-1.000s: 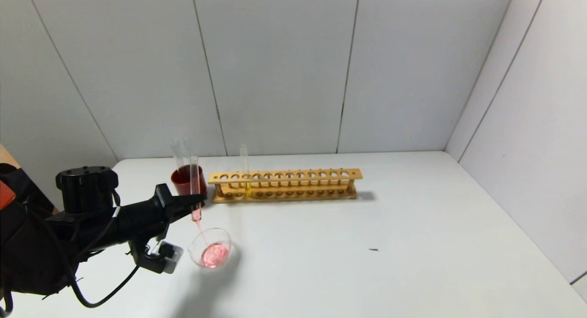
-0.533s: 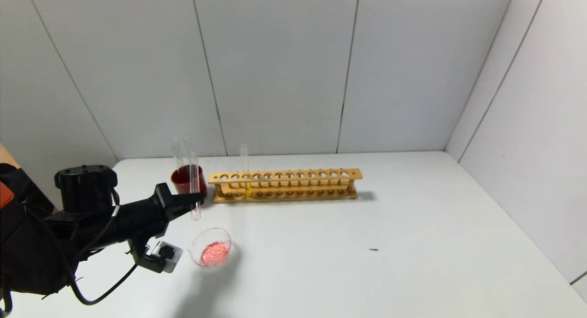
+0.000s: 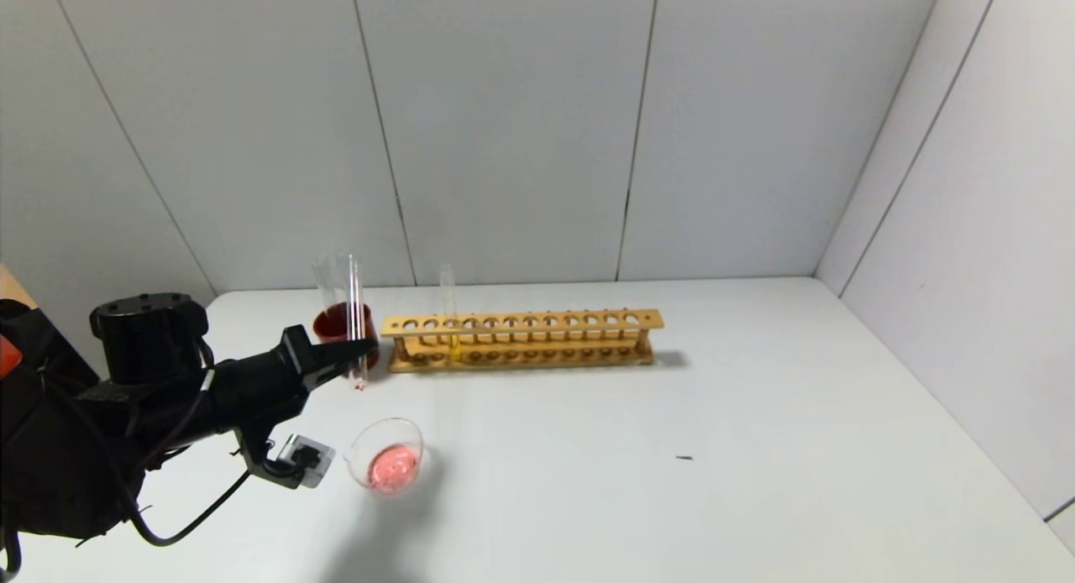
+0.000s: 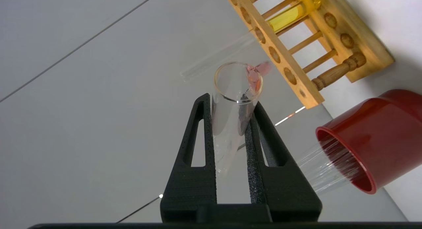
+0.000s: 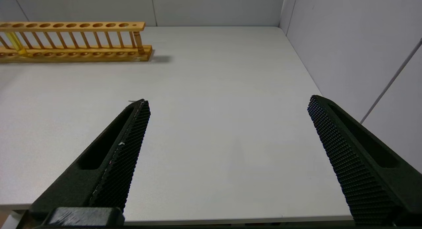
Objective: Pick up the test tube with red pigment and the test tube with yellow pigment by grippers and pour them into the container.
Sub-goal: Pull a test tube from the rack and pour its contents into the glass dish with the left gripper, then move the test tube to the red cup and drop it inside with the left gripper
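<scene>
The test tube with red pigment (image 3: 357, 323) is held almost upright above the tabletop (image 3: 672, 449), with its open mouth pointing down, and only a few pink-red drops are seen at its rim in the left wrist view (image 4: 254, 78). It is clamped between the two fingers of the left hand (image 3: 357, 349), which are closed narrowly on the glass (image 4: 230, 123). In the head view this hand is found at the left side, just in front of the dark red cup (image 3: 340, 331), and the tube is seen partly before that cup. In the cup some colourless clear tubes (image 3: 326, 280) are standing.

The container (image 3: 386, 455) is placed on the tabletop below the tube and nearer to the robot, apart from the tube's mouth. A pool of pink-red liquid is seen inside it.

The test tube with yellow pigment (image 3: 449, 314) is standing upright in the wooden rack (image 3: 521, 339), in a hole near the rack's left end, with yellow liquid in its lower part (image 4: 290, 14). The rack is placed just beside the cup, along the back of the tabletop.

The right hand (image 5: 227, 149) is spread wide above the right part of the tabletop, and nothing is held in it. It cannot be seen in the head view. A small dark speck (image 3: 684, 458) is lying on the tabletop, well apart from the rack.
</scene>
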